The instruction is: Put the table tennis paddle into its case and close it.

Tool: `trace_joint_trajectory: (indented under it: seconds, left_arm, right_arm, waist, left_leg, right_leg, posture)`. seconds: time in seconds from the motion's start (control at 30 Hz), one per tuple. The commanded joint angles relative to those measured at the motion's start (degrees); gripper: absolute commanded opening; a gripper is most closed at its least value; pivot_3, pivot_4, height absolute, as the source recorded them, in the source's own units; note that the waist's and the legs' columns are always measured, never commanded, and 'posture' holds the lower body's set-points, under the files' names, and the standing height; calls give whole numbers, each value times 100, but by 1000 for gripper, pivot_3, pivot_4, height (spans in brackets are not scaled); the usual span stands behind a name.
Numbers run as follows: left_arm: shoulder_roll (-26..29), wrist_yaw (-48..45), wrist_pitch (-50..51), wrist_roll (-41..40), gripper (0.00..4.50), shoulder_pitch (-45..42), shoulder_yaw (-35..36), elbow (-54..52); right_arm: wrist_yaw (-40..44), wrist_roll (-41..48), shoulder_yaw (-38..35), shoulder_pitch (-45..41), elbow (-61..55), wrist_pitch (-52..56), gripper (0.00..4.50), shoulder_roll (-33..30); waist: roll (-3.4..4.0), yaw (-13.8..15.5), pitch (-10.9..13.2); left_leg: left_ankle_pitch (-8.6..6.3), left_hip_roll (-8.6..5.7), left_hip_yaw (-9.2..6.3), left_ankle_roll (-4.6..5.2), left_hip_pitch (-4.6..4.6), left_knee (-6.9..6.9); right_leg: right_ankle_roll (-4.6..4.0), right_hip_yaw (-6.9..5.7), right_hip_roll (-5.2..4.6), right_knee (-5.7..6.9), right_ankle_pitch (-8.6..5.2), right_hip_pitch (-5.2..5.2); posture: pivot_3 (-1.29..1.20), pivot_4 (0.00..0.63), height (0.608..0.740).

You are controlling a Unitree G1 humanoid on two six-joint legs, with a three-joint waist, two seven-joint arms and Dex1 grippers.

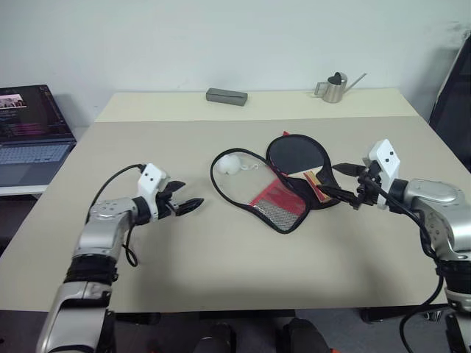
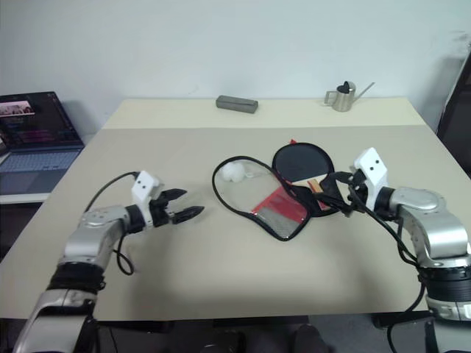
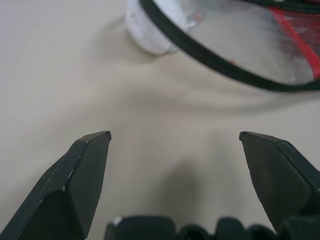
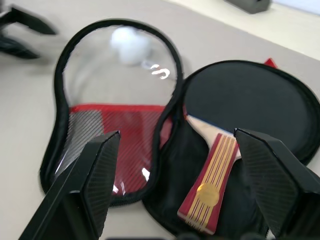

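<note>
The table tennis paddle (image 4: 240, 100) lay in the right half of the case (image 1: 276, 198), black rubber face up, striped red-and-tan handle (image 4: 210, 187) pointing toward the near table edge. The case was unzipped and spread flat on the table (image 1: 221, 272); its left half, the lid with a clear window and a red mesh panel (image 4: 120, 130), was folded out beside the paddle. The white balls sat at the lid's far end.

Right gripper (image 1: 346, 193) hovered just beside the handle end of the case, jaws apart, nothing between them. Left gripper (image 1: 184, 206) hovered over bare table, near the lid's outer rim but apart from it, jaws wide apart and empty.

Judged step: paddle in, closing not yet begun. To do it well, the left gripper would probably need to catch the lid by its zipper rim and fold it over the paddle, with the right steadying the base so it did not slide. The handle should sit fully inside the neck before zipping, or the teeth might snag.

Writing: a small round gold badge on the handle, not readable. No logo on the case could be read. A laptop (image 1: 29, 132) at the robot's left showed a lit screen, text too small to tell
</note>
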Motion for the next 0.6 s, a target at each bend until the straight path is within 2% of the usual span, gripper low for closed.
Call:
trace_joint_trajectory:
  seconds: [0.03, 0.37, 0.6]
  left_arm:
    - [-159, -84, -309, 173, 4500, -361, -110, 354]
    - [-652, -285, -849, 496, 4500, -1014, -340, 1463]
    - [-907, -370, -1047, 604, 4500, -1259, -341, 1852]
  right_arm:
    - [407, 456, -284, -8, -377, 63, 3942, -269]
    - [750, 1155, -839, -209, -483, 314, 3942, -837]
    - [1078, 1303, -973, -295, -346, 189, 3942, -1259]
  waist:
    - [-2, -1, 1]
    - [-6, 14, 2]
    - [-9, 28, 3]
  left_leg:
    - [0, 0, 0, 0, -1, 1]
    - [-1, -2, 2, 1, -5, 13]
    - [-3, -2, 7, 4, -9, 25]
  right_leg:
    - [1, 2, 0, 0, 0, 0]
    - [5, 0, -1, 0, 3, 2]
    - [8, -2, 0, 1, 4, 3]
  posture:
    - [0, 150, 740]
    - [0, 150, 740]
    - [0, 150, 740]
